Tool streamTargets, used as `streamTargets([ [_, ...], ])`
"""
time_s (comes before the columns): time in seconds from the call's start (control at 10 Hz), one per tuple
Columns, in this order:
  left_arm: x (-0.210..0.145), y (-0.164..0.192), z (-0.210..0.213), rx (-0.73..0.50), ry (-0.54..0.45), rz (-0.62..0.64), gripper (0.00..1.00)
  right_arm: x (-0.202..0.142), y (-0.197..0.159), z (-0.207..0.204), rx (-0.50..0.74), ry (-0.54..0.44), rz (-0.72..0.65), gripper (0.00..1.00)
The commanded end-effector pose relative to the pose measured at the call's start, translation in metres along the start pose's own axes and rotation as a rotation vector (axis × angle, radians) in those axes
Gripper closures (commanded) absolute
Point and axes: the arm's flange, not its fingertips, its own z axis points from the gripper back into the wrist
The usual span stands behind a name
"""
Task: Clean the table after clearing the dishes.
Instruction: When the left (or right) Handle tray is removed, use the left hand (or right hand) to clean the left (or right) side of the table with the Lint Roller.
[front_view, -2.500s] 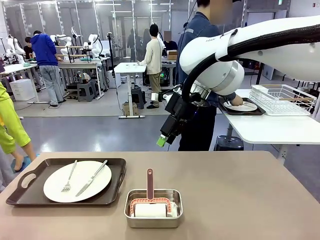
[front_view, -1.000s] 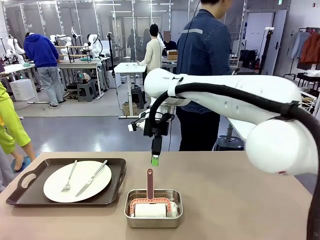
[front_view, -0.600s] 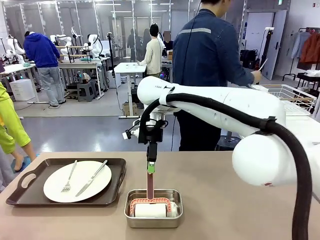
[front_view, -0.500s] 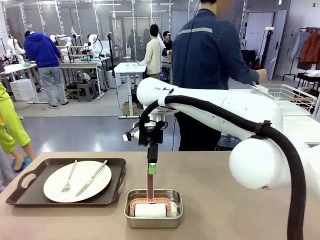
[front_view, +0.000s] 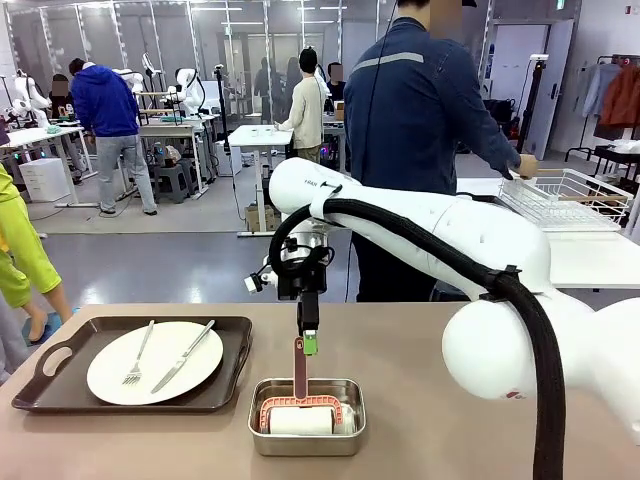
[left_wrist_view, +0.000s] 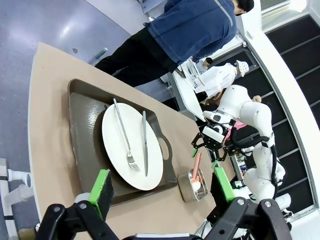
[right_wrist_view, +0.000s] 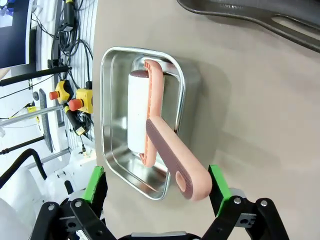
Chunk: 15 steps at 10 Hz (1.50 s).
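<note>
Your right claw (front_view: 308, 343) hung spread over the steel pan (front_view: 307, 445), its green pads on either side of the pink roller handle (front_view: 299, 370), not yet gripping. Your left claw (left_wrist_view: 161, 187) was spread too, high above the counter (front_view: 430, 410). One plate (front_view: 190, 380) with fork (front_view: 138, 355) and knife (front_view: 183, 357) sat on its tray (front_view: 40, 395) at the counter's left.

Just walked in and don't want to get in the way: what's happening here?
The right gripper, jaws open, straddles the pink handle of the roller in the steel pan, not yet gripping it. The left gripper hangs open beside the tray holding a plate, fork and knife. The person faces away, reaching to the wire rack.
</note>
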Motion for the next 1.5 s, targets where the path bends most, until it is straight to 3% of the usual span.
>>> streamTargets([
  [0.0, -0.001, 0.001, 0.003, -0.013, -0.005, -0.016, 0.0, 0.037, -0.034, 0.037, -0.018, 0.021, -0.05, 0.0],
  [0.4, -0.001, 0.001, 0.003, -0.013, -0.005, -0.016, 0.0, 0.045, -0.033, 0.027, -0.045, 0.014, -0.06, 0.0],
  [0.6, -0.001, 0.001, 0.003, -0.013, -0.005, -0.016, 0.0, 0.045, -0.033, 0.025, -0.041, 0.024, -0.055, 0.39],
  [0.7, -0.001, 0.001, 0.003, -0.013, -0.005, -0.016, 0.0, 0.045, -0.033, 0.026, -0.046, 0.034, -0.052, 0.77],
  [0.8, -0.001, 0.001, 0.003, -0.013, -0.005, -0.016, 0.0, 0.045, -0.032, 0.027, -0.052, 0.036, -0.054, 0.97],
  [1.4, -0.001, 0.001, 0.003, -0.013, -0.005, -0.016, 0.0, 0.037, -0.021, 0.034, -0.082, 0.025, -0.083, 1.0],
])
